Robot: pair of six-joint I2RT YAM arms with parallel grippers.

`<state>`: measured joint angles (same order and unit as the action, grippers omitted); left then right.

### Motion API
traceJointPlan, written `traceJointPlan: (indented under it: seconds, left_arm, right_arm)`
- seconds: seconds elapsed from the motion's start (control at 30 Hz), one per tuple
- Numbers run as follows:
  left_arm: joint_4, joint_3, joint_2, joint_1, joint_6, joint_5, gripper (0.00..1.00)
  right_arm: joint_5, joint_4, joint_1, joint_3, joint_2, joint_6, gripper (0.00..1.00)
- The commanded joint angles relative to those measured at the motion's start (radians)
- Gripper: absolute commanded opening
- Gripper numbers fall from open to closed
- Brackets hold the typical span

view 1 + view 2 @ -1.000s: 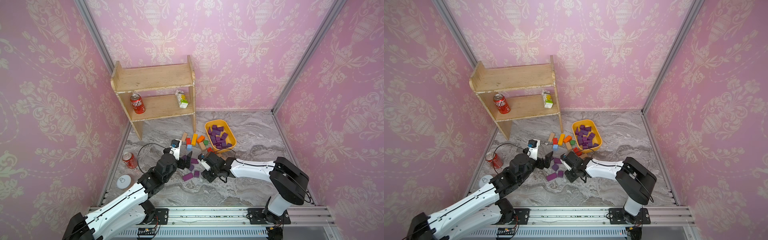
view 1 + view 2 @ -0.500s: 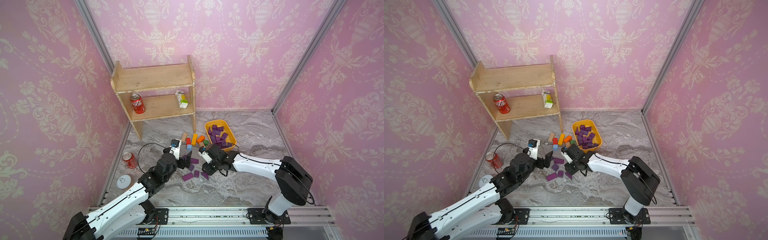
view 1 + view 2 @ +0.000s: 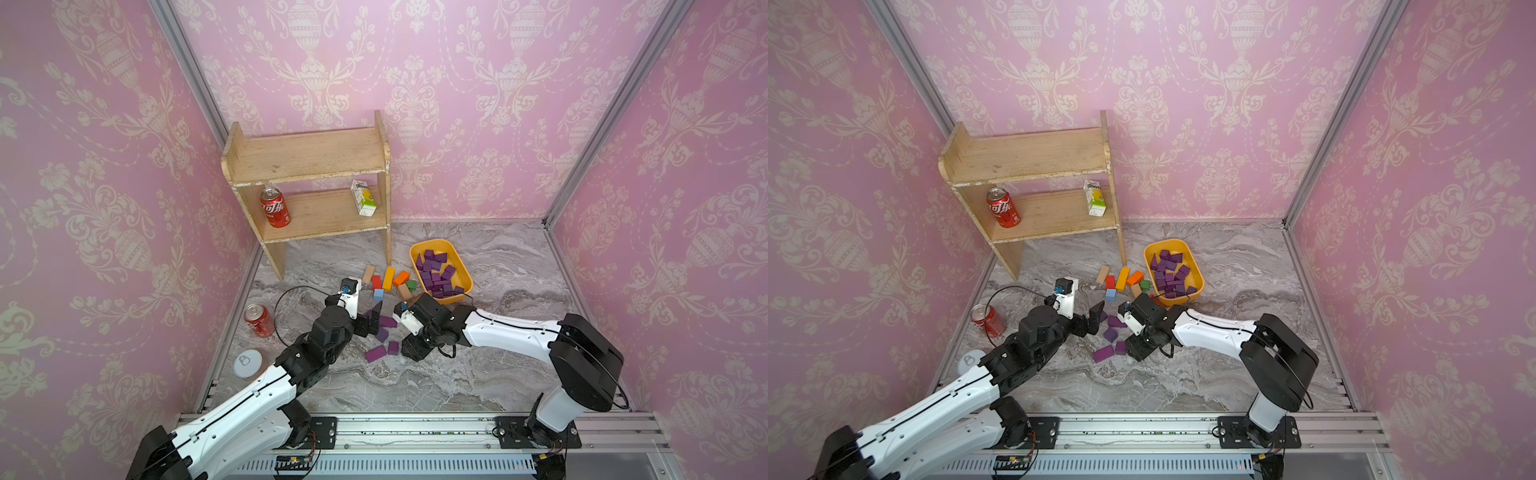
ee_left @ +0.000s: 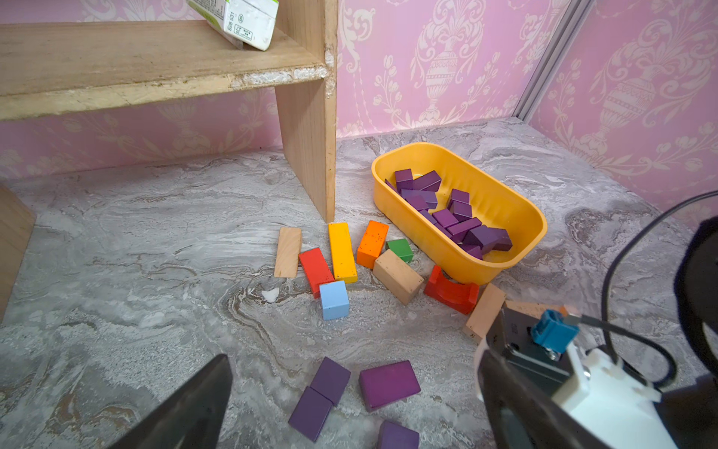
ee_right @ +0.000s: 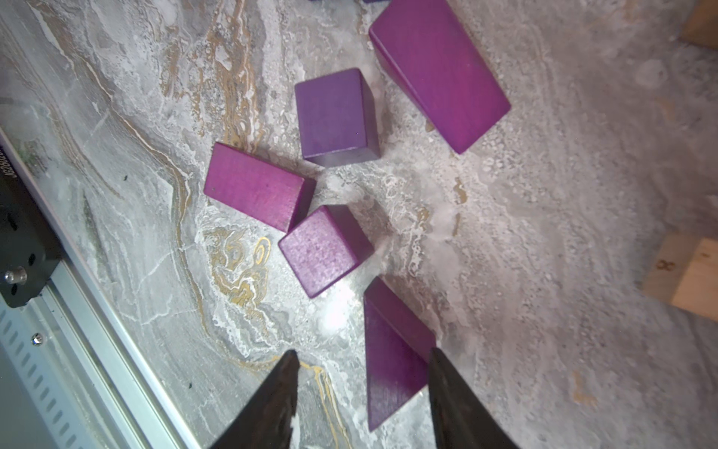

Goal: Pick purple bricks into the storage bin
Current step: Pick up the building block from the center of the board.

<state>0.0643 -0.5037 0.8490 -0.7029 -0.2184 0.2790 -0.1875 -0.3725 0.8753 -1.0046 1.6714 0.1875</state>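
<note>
Several purple bricks (image 3: pixel 376 353) (image 3: pixel 1103 353) lie loose on the marble floor between my two arms. More purple bricks (image 4: pixel 450 217) fill the yellow storage bin (image 3: pixel 466 272) (image 3: pixel 1199 276) (image 4: pixel 501 202) further back. My right gripper (image 5: pixel 361 352) (image 3: pixel 411 352) (image 3: pixel 1138 352) points down at the floor, open, with a purple wedge (image 5: pixel 392 361) lying between its fingers, close against one of them. My left gripper (image 4: pixel 351 355) (image 3: pixel 369 320) (image 3: pixel 1092 321) hovers wide open just short of the loose bricks (image 4: pixel 388 383), holding nothing.
Red, yellow, orange, green, light-blue and tan blocks (image 4: pixel 342 250) lie between the loose bricks and the bin, with a red arch (image 4: pixel 450 291). A wooden shelf (image 3: pixel 307 158) holds a cola can and a carton. A cola can (image 3: pixel 258 321) and a white lid (image 3: pixel 247 363) stand left.
My right gripper's jaws have spread apart, and its wrist has shifted slightly over the loose bricks, covering the wedge in the top views. The left arm has not moved.
</note>
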Motion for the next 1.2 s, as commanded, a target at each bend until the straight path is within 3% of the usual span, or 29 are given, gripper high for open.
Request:
traceJointPlan:
  seconds: [0.0,0.3,0.6,0.73,1.17]
  left_arm:
    - [0.008,0.003,0.003,0.006,0.016,-0.006,0.99]
    - [-0.006,0.010,-0.014,0.010,0.017,0.010,0.99]
    - [0.009,0.007,0.000,0.019,0.024,0.004,0.99]
    - [0.016,0.005,0.012,0.021,0.020,-0.005,0.99]
    - [0.013,-0.001,0.016,0.030,0.021,-0.003,0.99]
  right_arm:
    - [0.040,-0.023,0.005,-0.021,0.043,0.023,0.55]
    - [0.079,-0.041,0.017,-0.035,0.086,0.025,0.53]
    - [0.077,-0.044,0.027,-0.024,0.095,0.034,0.33]
    - [0.079,-0.039,0.027,-0.032,0.094,0.033,0.28]
    - [0.060,-0.023,0.002,-0.046,0.020,0.027,0.26]
